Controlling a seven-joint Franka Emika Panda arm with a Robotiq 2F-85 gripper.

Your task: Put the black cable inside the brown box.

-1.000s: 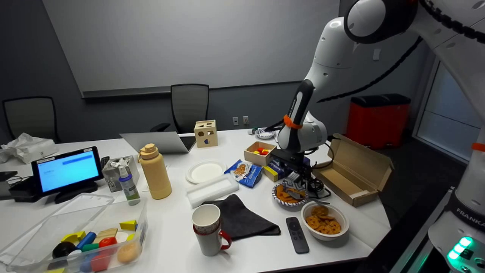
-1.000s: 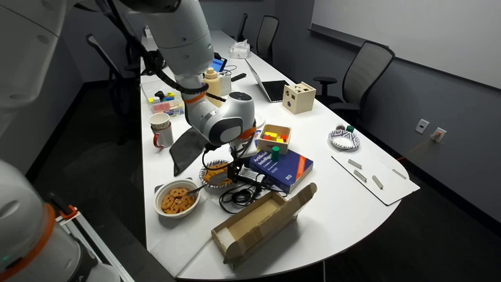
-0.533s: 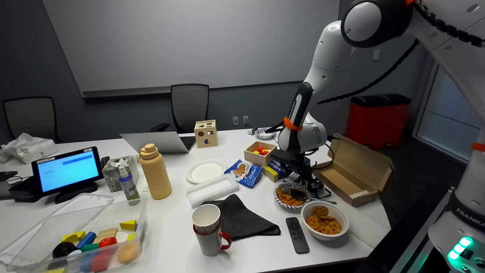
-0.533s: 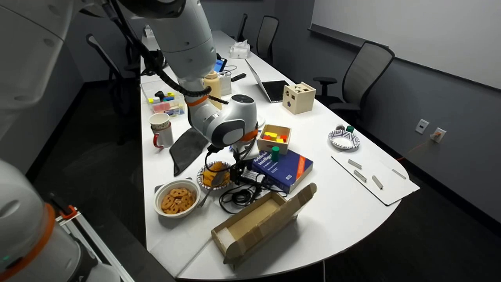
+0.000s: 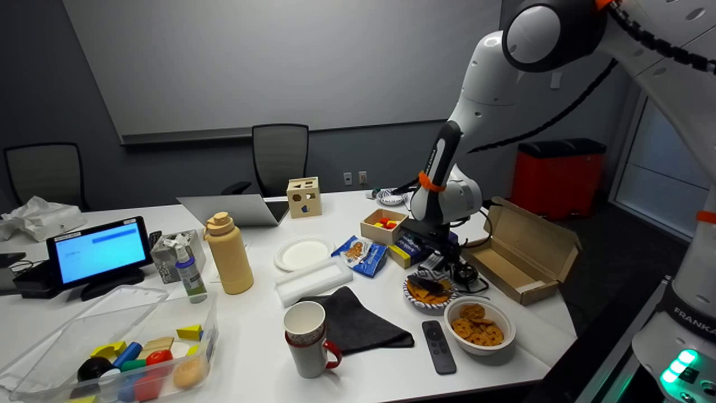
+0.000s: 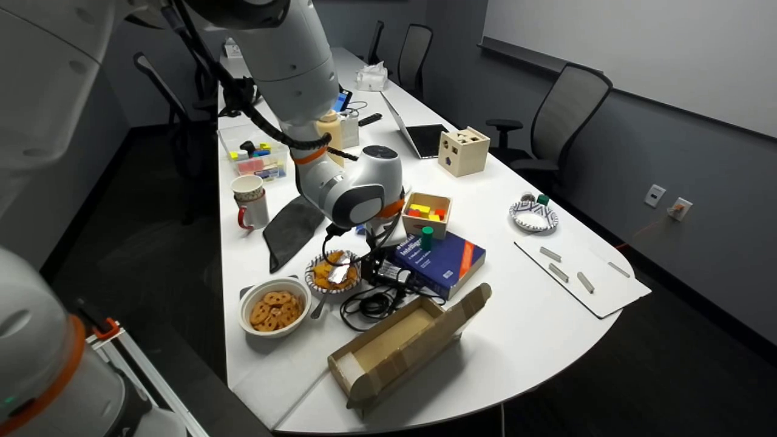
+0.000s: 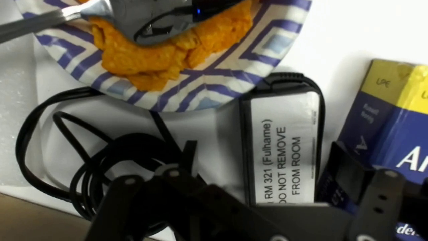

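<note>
The black cable (image 7: 147,147) lies on the table as a loose coil, joined to a black power brick with a white label (image 7: 284,147). It also shows in both exterior views (image 5: 465,274) (image 6: 376,305). My gripper (image 7: 267,164) is open and low over the brick, with one finger (image 7: 189,155) on the coil side and the other finger (image 7: 349,174) by the blue book. The brick lies between them; I cannot tell whether they touch it. The brown box (image 6: 394,337) stands open next to the coil, lid flap raised; its edge shows in the wrist view (image 7: 36,217).
A patterned paper bowl of orange chips (image 7: 200,97) with a metal spoon (image 6: 340,267) overlaps the cable's edge. A blue book (image 6: 443,261) bears a green cylinder (image 6: 427,237). A white bowl of pretzel crisps (image 6: 276,306) and a small wooden box of blocks (image 6: 428,212) stand close.
My gripper has shifted slightly to the right in an exterior view, toward the book. The spoon in the paper bowl has swung round, its handle moving away from the white bowl. The box has not moved.
</note>
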